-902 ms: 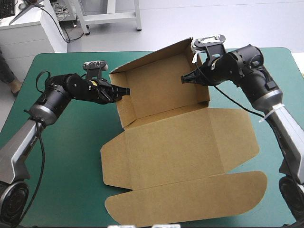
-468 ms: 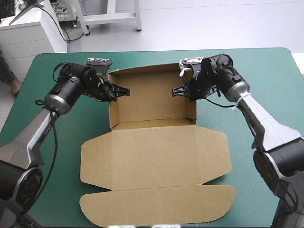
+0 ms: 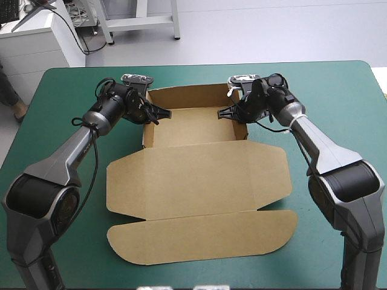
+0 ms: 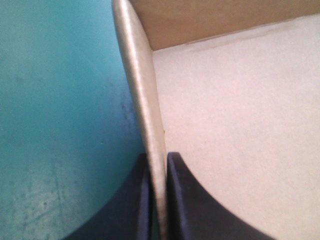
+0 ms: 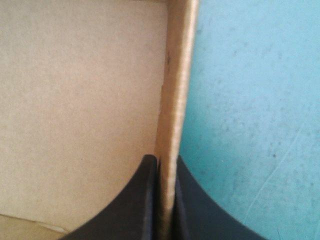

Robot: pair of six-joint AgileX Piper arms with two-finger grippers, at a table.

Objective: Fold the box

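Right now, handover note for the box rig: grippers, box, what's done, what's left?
Both are shut on the box: left gripper on the tray's left wall, right gripper on its right wall.
Tray is at the table's far middle; the lid lies flat toward the near edge.
Done: tray walls up.
Left: lid and its end flap, both flat.
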